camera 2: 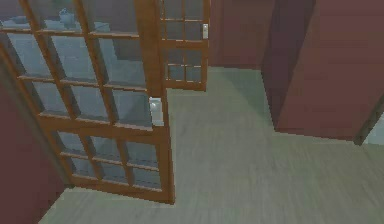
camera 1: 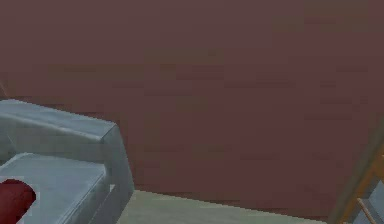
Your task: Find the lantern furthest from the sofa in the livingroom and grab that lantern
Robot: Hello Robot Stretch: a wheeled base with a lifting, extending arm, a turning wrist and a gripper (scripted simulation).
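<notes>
The end effector's state cannot be told, nor can the lantern's place, so I judge the step in hand to be searching. One pale grey-blue upholstered sofa [camera 1: 60, 150] sits at the forward view's lower left with one dark red cushion [camera 1: 15, 197], against a plain maroon wall [camera 1: 230, 90]. The arm side view has two brown wooden glass-paned doors [camera 2: 100, 100], the nearer at left and the farther door [camera 2: 185, 45] at upper centre. The next move calls for turning away from the sofa to scan the room.

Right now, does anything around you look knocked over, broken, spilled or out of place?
Nothing stands out. The grey sofa sits level by the red wall with a red cushion on its seat. The near glazed door stands open at an angle, panes whole, as on the far door; the floor shows no spill or debris.
</notes>
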